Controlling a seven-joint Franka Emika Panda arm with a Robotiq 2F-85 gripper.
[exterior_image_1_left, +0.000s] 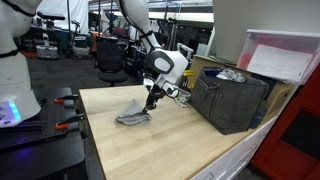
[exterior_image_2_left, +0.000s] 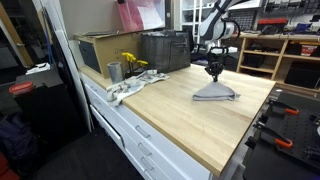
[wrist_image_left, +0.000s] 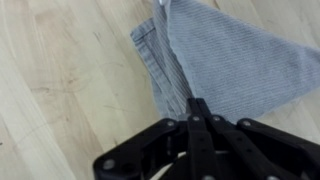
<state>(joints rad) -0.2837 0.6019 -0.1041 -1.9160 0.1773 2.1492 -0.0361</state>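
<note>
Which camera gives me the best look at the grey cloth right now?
The wrist view: the grey cloth is large in the frame, its folded edge and weave clear, with the gripper shut on it. Both exterior views show it small on the wooden table, peaked up under the gripper.

Grey woven cloth (wrist_image_left: 215, 55) — matt wood table (wrist_image_left: 60, 80)

The place is a robotics lab or workshop: a wooden workbench (exterior_image_2_left: 190, 125) with white drawers (exterior_image_2_left: 150, 142), shelves (exterior_image_2_left: 292, 52) of equipment and office chairs (exterior_image_1_left: 108, 55) nearby.
</note>
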